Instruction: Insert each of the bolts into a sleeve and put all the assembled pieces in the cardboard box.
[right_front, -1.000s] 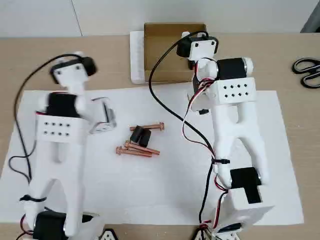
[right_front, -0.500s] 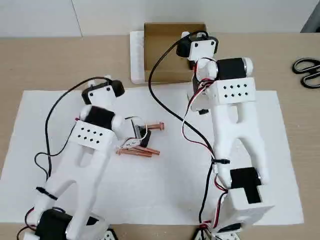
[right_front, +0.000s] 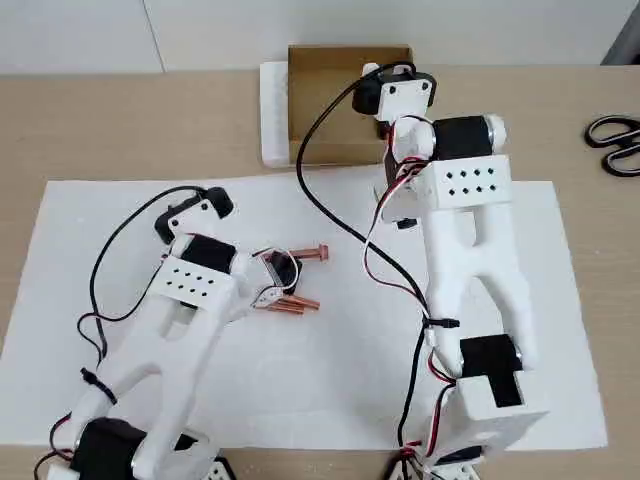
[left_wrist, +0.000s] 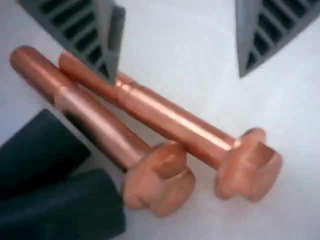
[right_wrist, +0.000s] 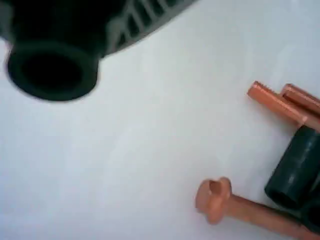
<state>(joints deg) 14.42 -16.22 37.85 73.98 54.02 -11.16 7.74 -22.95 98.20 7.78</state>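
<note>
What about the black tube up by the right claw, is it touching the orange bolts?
Apart. The right wrist view shows the sleeve raised close to the camera, with a wide stretch of bare white paper between it and the bolts lying on the sheet.

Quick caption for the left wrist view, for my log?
Open left gripper poised over two copper bolts lying beside black sleeves.
</note>
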